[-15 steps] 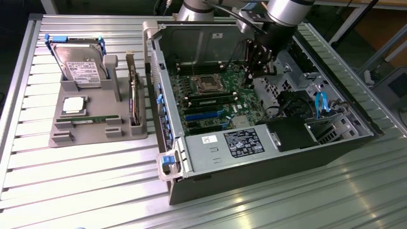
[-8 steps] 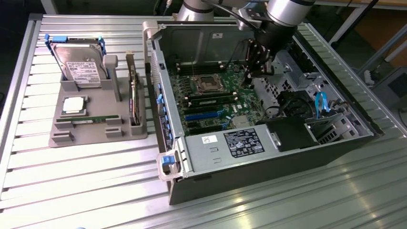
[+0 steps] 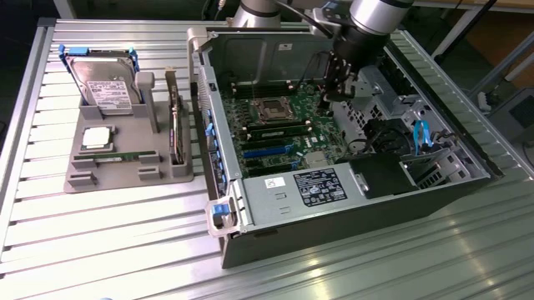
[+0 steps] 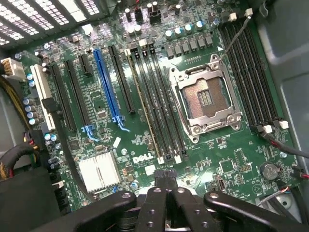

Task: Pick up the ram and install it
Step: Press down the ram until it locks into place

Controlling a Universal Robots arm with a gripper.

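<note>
Above the motherboard [image 3: 279, 128] inside the open computer case [image 3: 351, 206], the tool [image 4: 165, 186] hovers pressed together and seemingly empty, while the ram [image 3: 117, 156] lies in its grey holder [image 3: 125, 172] on the counter [image 3: 109, 244].

Bright overhead light, table glare, sharp

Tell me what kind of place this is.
Probably a lab or test bench for computer assembly: an open computer case lies on a slatted metal table, beside a gray parts holder with a hard drive, processor chip and ram. The gripper hangs over the motherboard.
</note>
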